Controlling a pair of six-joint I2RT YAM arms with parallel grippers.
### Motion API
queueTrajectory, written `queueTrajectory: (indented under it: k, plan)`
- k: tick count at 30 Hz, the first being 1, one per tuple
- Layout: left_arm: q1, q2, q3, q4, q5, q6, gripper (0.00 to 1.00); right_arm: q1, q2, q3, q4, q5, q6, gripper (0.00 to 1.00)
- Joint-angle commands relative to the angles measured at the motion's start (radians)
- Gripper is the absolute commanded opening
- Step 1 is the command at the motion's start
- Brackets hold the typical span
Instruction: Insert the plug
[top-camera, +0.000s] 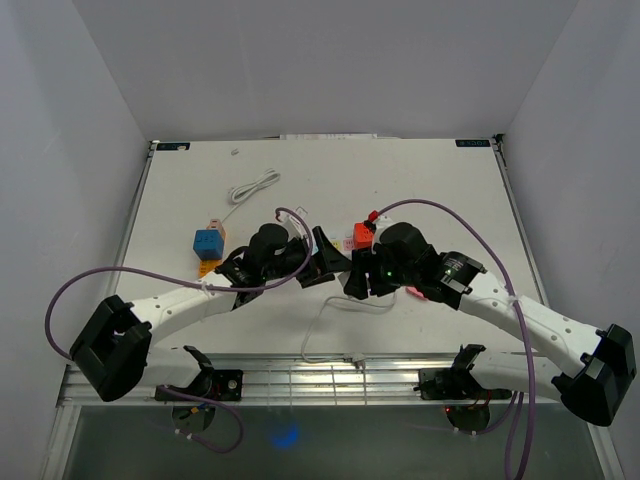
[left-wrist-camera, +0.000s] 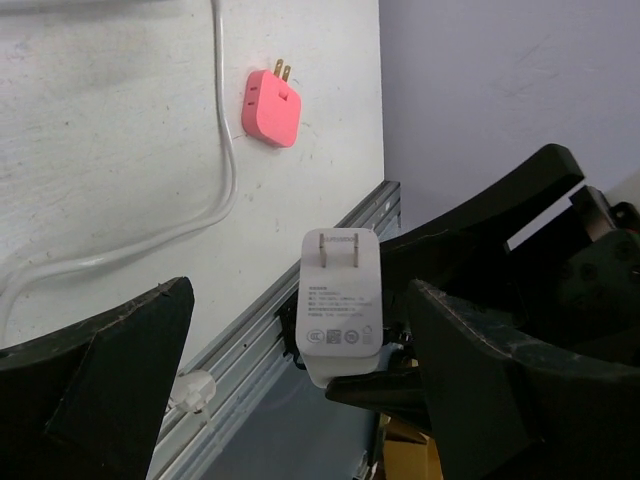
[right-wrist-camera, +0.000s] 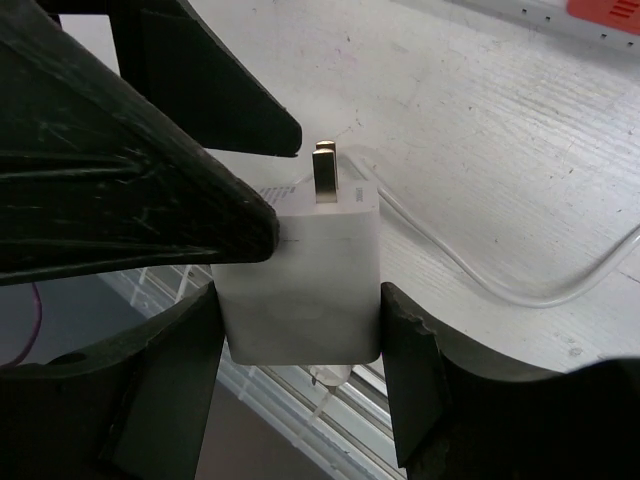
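A white charger plug (right-wrist-camera: 300, 290) with two metal prongs is held off the table between the fingers of my right gripper (right-wrist-camera: 300, 325), which is shut on its sides. In the left wrist view the plug (left-wrist-camera: 340, 300) stands prongs up between the wide-open fingers of my left gripper (left-wrist-camera: 298, 320), which does not touch it. In the top view both grippers meet at mid table, the left (top-camera: 325, 258) and the right (top-camera: 352, 275). A blue cube socket (top-camera: 208, 242) sits at the left. A red-orange block (top-camera: 362, 238) sits just behind the grippers.
A pink adapter (left-wrist-camera: 272, 105) with prongs lies on the white table beside a white cable (left-wrist-camera: 225, 150). Another coiled white cable (top-camera: 255, 187) lies at the back left. The metal rail (top-camera: 330, 365) runs along the table's near edge.
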Motion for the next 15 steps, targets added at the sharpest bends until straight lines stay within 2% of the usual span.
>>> queueTrajectory:
  k: [1,4,15]
  plan:
    - [-0.010,0.015,0.014,0.024,0.017,-0.045,0.98,0.007,0.004,0.050,0.063,0.017,-0.026,0.37]
    - [-0.020,0.031,0.014,0.050,0.030,-0.060,0.98,0.007,0.007,0.050,0.067,0.029,-0.032,0.37]
    - [-0.043,0.071,-0.037,0.139,0.078,-0.088,0.80,0.007,0.052,0.047,0.098,0.076,-0.044,0.36]
